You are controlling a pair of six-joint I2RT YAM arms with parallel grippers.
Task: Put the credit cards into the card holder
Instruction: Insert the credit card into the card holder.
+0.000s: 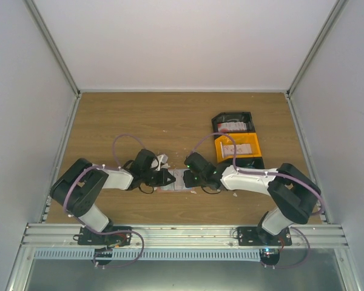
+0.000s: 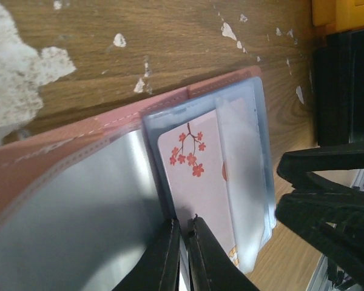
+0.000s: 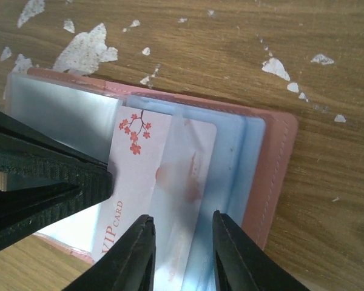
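Wooden table (image 3: 327, 212); open card holder (image 3: 280, 159); left jaws pinch its sleeve (image 2: 79, 200); right jaws, narrowly apart, straddle blossom card (image 3: 139, 167).

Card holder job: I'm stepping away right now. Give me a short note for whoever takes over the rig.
Left hand: shut at the blossom card's bare edge; whether it grips the card or the sleeve is unclear.
Right hand: open, fingers straddling the card's end and its sleeve.
Card holder: lying open on the table between the arms.
Done: blossom card partly inside a clear sleeve, one strip uncovered.
Left: seat it fully, then load the red-and-white cards from the black bin and check the orange bin.
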